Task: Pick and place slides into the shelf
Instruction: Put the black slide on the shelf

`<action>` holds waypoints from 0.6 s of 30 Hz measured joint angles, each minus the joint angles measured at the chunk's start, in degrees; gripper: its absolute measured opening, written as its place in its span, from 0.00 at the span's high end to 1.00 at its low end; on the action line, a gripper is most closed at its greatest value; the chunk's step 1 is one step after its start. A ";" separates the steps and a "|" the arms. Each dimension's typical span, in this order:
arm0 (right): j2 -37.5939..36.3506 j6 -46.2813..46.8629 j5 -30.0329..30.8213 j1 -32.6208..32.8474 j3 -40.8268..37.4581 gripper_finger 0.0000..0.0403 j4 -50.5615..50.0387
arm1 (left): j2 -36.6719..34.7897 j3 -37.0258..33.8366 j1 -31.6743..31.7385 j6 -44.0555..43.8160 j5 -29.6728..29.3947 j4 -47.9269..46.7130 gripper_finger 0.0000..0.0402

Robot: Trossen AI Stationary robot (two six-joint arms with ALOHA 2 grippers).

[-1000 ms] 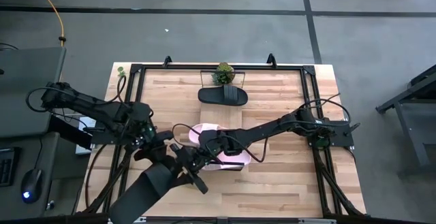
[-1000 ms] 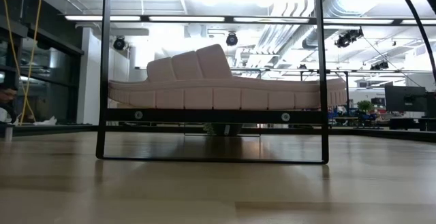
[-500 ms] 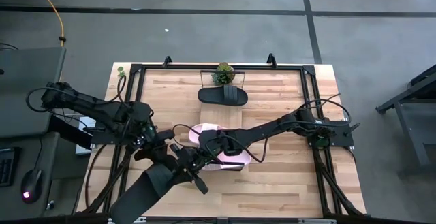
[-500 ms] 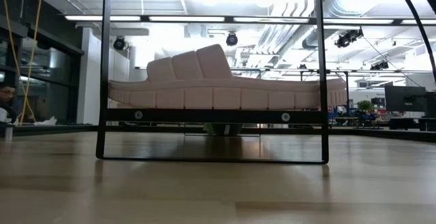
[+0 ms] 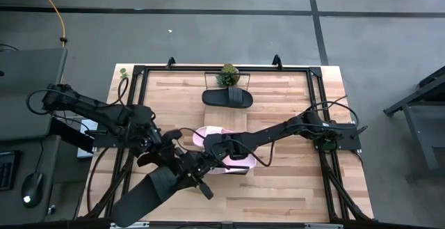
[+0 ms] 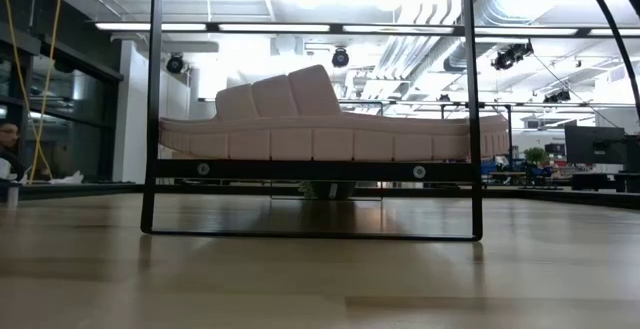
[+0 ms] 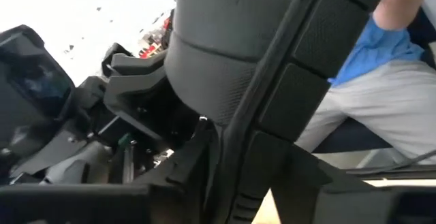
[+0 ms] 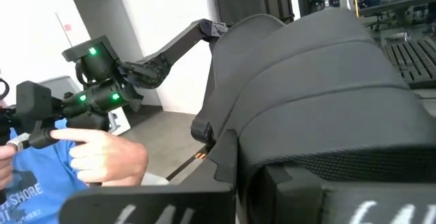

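Observation:
One black slide (image 5: 149, 195) hangs in the air over the table's near left part, and it fills both wrist views (image 7: 238, 47) (image 8: 306, 81). My right gripper (image 5: 197, 176) is shut on it. My left gripper (image 5: 170, 156) is right beside the same slide, on its far side. A pale pink slide (image 6: 300, 129) lies sole down on the shelf (image 6: 440, 171) and is partly under my right arm in the high view (image 5: 208, 133). A second black slide (image 5: 227, 98) lies on the shelf near the far edge. My right gripper holds the black slide at the end that points toward the table's middle (image 5: 189, 180). It comes at it about level from the table's right. The gripper's own body hides the exact part. The slide is lifted clear and runs from the fingers toward the near left corner.
A small potted plant (image 5: 228, 74) stands at the far edge behind the second black slide. A black metal frame (image 5: 316, 104) runs round the tabletop. A person's hand (image 8: 102, 152) and blue shirt show beyond the table in the wrist views.
My left gripper has rolled a little about its own axis beside the black slide without shifting place. The slide has stayed aloft over the near left part of the table.

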 joint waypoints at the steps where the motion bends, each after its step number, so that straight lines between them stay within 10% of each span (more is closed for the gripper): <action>1: -0.03 -0.05 0.12 0.01 0.00 1.00 0.02 | -0.01 0.00 0.00 -0.09 -0.20 0.31 0.67; 18: -0.19 0.66 1.15 -0.53 0.04 1.00 -0.60 | -4.79 -0.09 -0.07 -3.75 -10.60 -4.96 0.56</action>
